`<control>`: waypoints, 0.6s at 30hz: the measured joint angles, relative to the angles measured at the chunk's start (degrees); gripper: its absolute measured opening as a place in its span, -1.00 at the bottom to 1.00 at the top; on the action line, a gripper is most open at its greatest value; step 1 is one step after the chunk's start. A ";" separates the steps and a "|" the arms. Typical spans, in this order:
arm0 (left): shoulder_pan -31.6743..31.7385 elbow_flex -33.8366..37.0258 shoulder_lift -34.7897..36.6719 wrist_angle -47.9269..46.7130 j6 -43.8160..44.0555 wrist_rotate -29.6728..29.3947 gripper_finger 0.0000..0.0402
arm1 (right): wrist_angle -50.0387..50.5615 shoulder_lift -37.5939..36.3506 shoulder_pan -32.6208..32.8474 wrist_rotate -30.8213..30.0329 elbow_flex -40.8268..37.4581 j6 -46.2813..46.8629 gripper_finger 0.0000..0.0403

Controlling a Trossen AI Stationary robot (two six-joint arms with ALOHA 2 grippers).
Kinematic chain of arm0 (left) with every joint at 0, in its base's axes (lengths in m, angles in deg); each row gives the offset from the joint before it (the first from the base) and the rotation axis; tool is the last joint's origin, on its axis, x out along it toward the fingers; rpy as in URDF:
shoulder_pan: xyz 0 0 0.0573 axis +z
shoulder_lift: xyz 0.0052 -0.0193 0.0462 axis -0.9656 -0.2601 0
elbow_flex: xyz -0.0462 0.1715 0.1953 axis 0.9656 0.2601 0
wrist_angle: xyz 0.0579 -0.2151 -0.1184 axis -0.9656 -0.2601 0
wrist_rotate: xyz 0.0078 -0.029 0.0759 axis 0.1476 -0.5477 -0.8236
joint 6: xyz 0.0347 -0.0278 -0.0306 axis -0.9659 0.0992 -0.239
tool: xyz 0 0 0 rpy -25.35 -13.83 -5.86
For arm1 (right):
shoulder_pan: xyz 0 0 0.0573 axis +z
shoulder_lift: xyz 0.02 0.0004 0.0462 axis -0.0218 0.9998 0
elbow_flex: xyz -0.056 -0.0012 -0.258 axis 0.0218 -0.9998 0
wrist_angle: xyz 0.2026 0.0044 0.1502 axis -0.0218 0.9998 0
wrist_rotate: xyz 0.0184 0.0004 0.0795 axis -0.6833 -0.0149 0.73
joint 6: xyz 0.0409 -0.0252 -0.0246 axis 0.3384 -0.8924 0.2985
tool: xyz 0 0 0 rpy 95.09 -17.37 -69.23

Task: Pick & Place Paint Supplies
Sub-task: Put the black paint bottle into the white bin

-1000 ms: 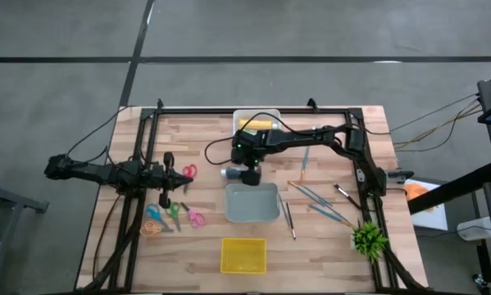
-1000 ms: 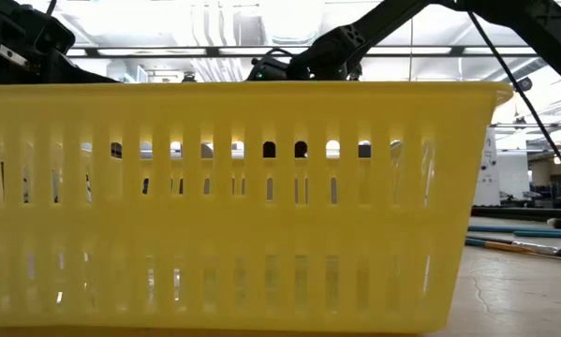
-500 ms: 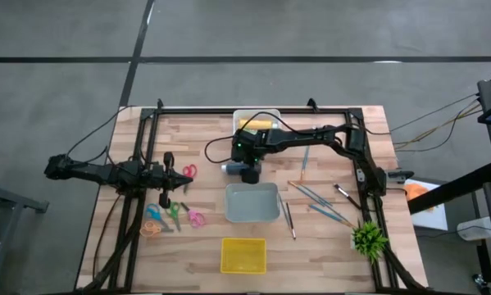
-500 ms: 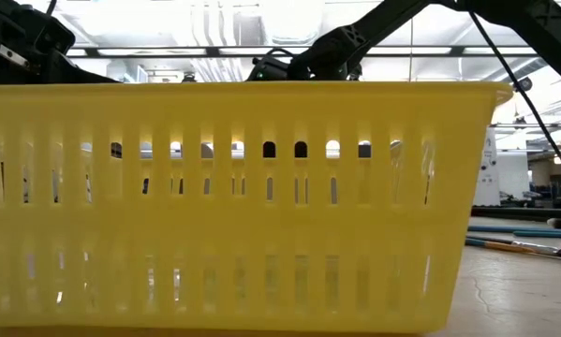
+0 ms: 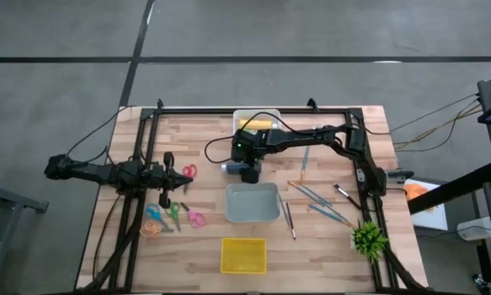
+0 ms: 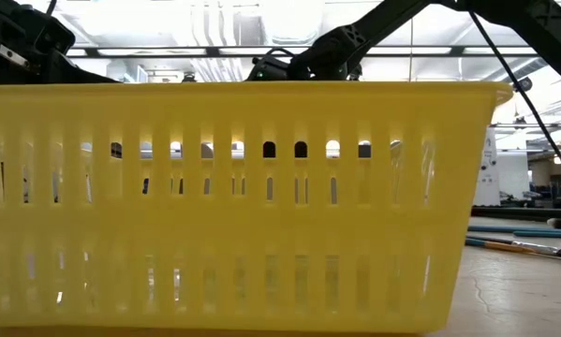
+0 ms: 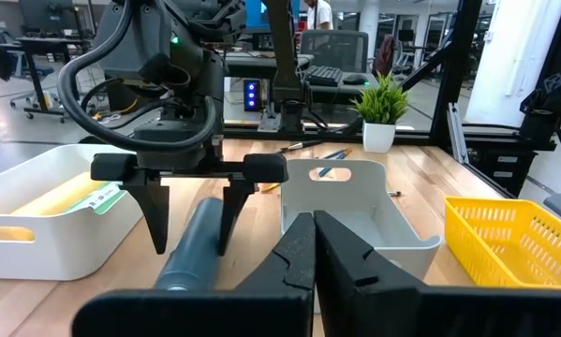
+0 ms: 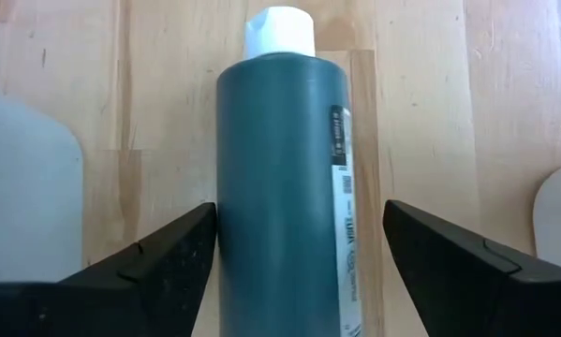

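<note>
Now we are hovering our right tool (image 7: 188, 217), fingers spread wide, astride the dark blue tube (image 8: 280, 178) lying at the grey bin's (image 5: 252, 203) eleven o'clock; our left tool (image 7: 314, 245) is sitting closed, empty.

arms: two, dark, built of slim jointed links
right arm (image 5: 311, 135): black links; a small green light glows near its wrist
left arm (image 5: 97, 171): black, with a bulky joint at the outer end
cables: black, one makes a loop beside the right wrist; thin ones run along the links
right gripper (image 7: 188, 220): black crossbar with two flat, tapering fingers
left gripper (image 7: 313, 253): two black wedge-shaped fingers, matte
</note>
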 joint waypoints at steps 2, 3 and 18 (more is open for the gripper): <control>0.00 0.02 0.00 0.01 0.02 0.00 -1.00 | -0.02 -0.02 0.00 0.01 0.00 0.00 0.40; -0.01 0.00 0.00 0.00 0.02 0.00 -1.00 | -0.04 -0.02 0.02 0.02 0.00 -0.01 0.35; 0.00 0.00 0.00 0.01 0.01 0.00 -1.00 | -0.21 -0.09 0.02 0.48 0.00 -0.95 -0.23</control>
